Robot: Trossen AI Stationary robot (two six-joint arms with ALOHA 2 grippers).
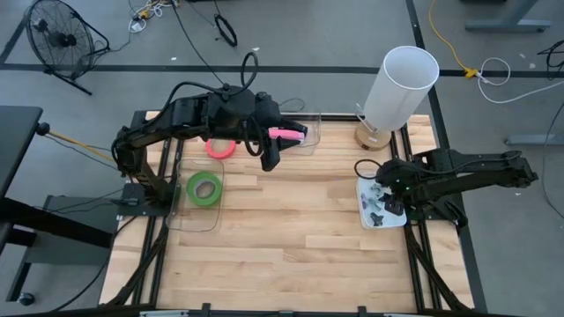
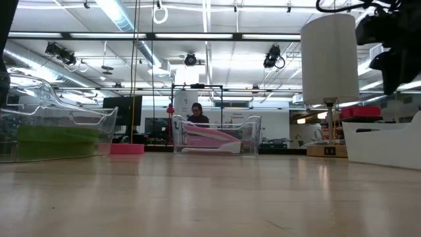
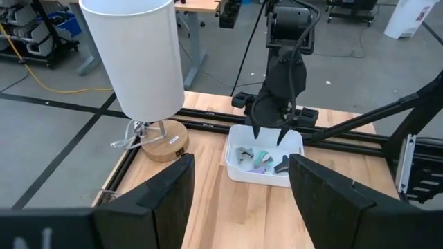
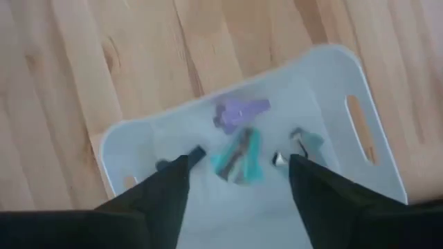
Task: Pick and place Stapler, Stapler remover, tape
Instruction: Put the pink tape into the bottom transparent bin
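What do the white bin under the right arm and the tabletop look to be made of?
White bin: probably moulded plastic, smooth and matte, with rounded corners and a cut-out handle slot. Tabletop: wood, likely light butcher-block, with visible grain and joined planks.

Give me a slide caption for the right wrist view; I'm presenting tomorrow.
Right claw, open, hovers above the white bin holding purple, teal and dark staple removers.
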